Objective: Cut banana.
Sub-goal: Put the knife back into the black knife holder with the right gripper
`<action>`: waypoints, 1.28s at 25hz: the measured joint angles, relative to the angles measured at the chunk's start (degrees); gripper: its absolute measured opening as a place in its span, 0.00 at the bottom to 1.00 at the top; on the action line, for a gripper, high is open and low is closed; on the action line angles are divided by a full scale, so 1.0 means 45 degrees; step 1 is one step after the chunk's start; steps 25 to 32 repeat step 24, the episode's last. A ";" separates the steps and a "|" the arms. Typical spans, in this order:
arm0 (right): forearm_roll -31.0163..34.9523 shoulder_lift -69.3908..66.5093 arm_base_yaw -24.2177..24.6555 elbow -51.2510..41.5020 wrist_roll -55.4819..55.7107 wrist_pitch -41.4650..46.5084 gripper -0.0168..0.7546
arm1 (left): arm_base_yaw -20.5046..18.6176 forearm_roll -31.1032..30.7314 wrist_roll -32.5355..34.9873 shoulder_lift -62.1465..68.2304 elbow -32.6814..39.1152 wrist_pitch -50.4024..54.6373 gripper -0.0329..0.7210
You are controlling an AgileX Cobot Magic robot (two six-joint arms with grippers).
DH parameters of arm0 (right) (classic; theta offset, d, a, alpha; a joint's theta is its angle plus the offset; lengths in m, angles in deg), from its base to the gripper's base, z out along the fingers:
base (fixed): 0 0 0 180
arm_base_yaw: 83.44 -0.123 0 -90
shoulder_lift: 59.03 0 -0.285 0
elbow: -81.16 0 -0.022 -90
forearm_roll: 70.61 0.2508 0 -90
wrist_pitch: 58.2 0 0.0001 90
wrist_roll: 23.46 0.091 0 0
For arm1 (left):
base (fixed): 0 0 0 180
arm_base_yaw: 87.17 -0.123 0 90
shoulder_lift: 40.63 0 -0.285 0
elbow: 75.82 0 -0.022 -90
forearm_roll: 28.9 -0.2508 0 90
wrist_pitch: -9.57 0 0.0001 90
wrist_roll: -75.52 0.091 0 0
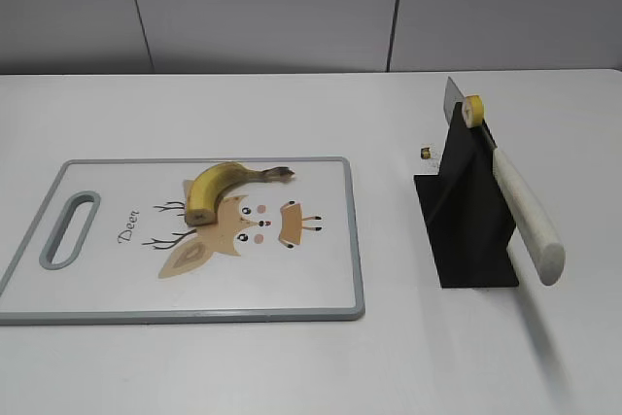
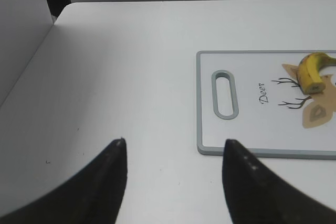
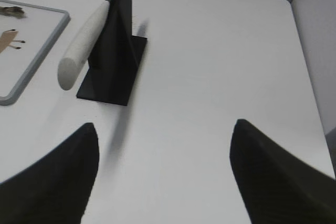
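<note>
My left gripper (image 2: 173, 153) hangs above the tabletop near its left edge, fingers spread wide, nothing between them. My right gripper (image 3: 165, 135) hangs above the tabletop toward its right edge, fingers likewise wide apart and empty. Neither arm shows in the exterior view; only the dark fingertips appear in wrist views.
</note>
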 joint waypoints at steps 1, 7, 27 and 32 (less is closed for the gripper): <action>0.0000 0.0000 0.0311 0.0000 0.0000 0.0000 0.79 | 0.0000 0.0000 0.0000 0.0000 0.0000 0.0000 0.79; 0.0086 0.0000 0.1177 0.0000 0.0016 0.0000 0.79 | 0.0000 0.0000 -0.0012 0.0000 0.0000 0.0000 0.79; 0.0178 0.0000 0.1295 0.0000 0.0016 0.0000 0.78 | 0.0000 0.0000 -0.0012 0.0000 0.0000 0.0000 0.78; 0.0178 0.0000 0.1295 0.0000 0.0016 0.0000 0.78 | 0.0000 0.0000 -0.0012 0.0000 0.0000 0.0000 0.78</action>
